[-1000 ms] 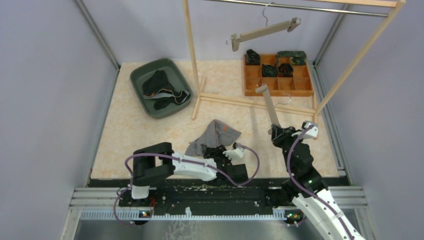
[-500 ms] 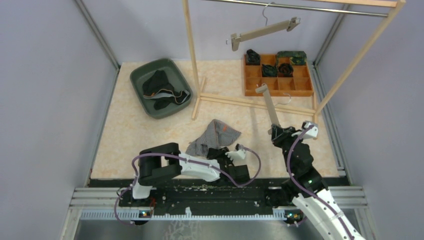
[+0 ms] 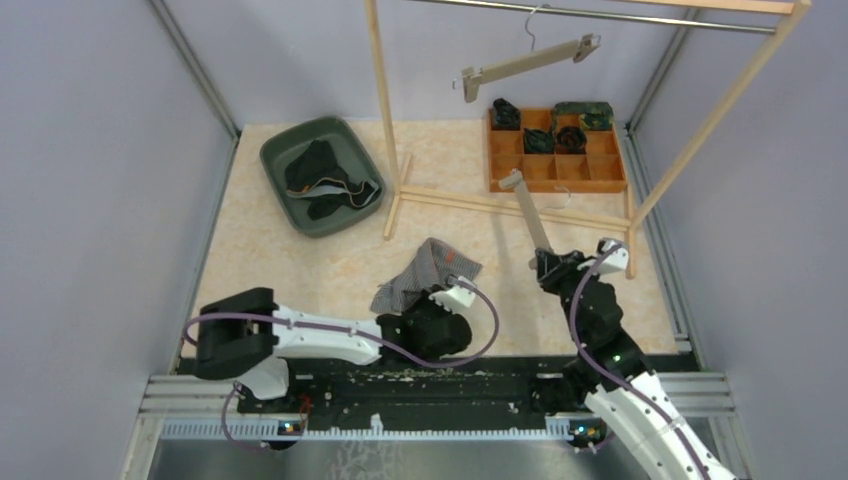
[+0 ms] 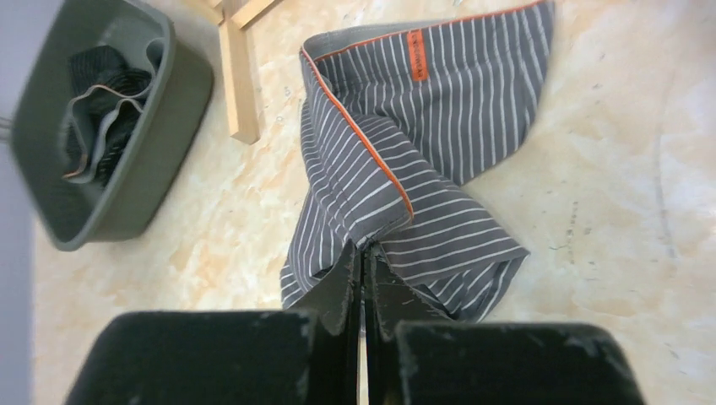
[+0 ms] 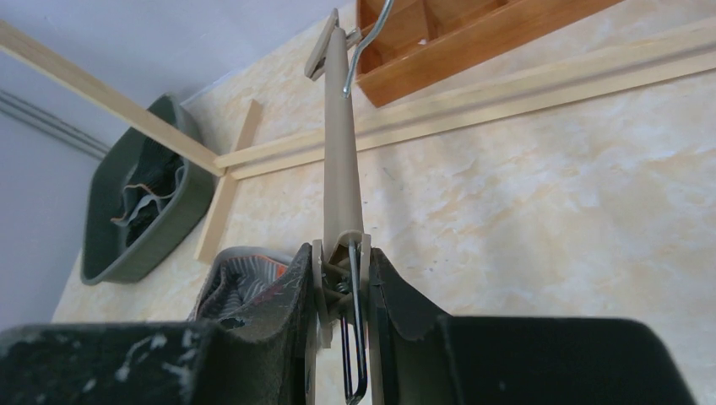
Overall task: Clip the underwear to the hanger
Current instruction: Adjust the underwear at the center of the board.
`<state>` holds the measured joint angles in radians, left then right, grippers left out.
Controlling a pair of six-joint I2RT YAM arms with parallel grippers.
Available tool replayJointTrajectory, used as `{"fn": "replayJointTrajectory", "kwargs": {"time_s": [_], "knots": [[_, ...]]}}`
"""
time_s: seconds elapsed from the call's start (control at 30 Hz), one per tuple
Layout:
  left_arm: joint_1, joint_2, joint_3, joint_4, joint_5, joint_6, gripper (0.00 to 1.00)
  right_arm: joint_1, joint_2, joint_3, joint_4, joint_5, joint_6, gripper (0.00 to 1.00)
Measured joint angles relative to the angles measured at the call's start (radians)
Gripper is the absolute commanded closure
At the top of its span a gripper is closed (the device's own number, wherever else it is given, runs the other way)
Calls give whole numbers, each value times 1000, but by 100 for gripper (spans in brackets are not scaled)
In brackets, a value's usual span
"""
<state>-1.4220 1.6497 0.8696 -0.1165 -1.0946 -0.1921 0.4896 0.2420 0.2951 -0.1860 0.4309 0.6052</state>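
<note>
Top external: 1 striped underwear (image 3: 428,272) lies crumpled near the near edge of the worktop, approx mid-width. The left gripper (image 3: 432,298) is at its near hem. The right gripper (image 3: 547,262) sits closer to the right edge w/ a beige hanger (image 3: 527,210) pointing toward the far edge. Count: 2 hangers, one held and a second hanger (image 3: 530,62) up on the wooden rack (image 3: 382,120). Also 1 green tub (image 3: 275,150) by the far-left corner w/ dark garments, number unclear, and 1 divider tray (image 3: 557,185) by the far-right corner w/ what look like 4 dark bundles. Left wrist: fingers (image 4: 338,283) are clenched together, pinching a fold of the cloth at its near hem. The rest trails away, w/ the orange-piped waistband (image 4: 418,55) running from the far side down to the fingertips. Probably light, soft & floppy, so it won't keep shape. Best hold is prob. the waistband, which is thicker & gives a clip something to bite. Right wrist: fingers (image 5: 397,295) are clamped on the hanger's near end, right at its clip (image 5: 338,270). The bar runs away from the camera, w/ the wire hook (image 5: 371,34) further up. It looks stiff & light, but it's a long lever held at one end, so it may swing in the grip.
</note>
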Motion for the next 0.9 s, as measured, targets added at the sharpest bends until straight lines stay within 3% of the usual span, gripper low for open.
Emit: {"fn": "replayJointTrajectory", "kwargs": {"time_s": [0.17,0.43,0.67,0.9], "knots": [[5,-155,-121,158,76,10,100,-1,106,-1,77,-101,56,100],[11,-222,-197,279,156,-14,100,-1,299,-61,258,-263,198,100],[11,-259,-281,374,180,-61,100,-1,379,-105,434,-349,310,100],[11,-419,-445,475,171,-150,100,7,481,-113,571,-389,365,100]]}}
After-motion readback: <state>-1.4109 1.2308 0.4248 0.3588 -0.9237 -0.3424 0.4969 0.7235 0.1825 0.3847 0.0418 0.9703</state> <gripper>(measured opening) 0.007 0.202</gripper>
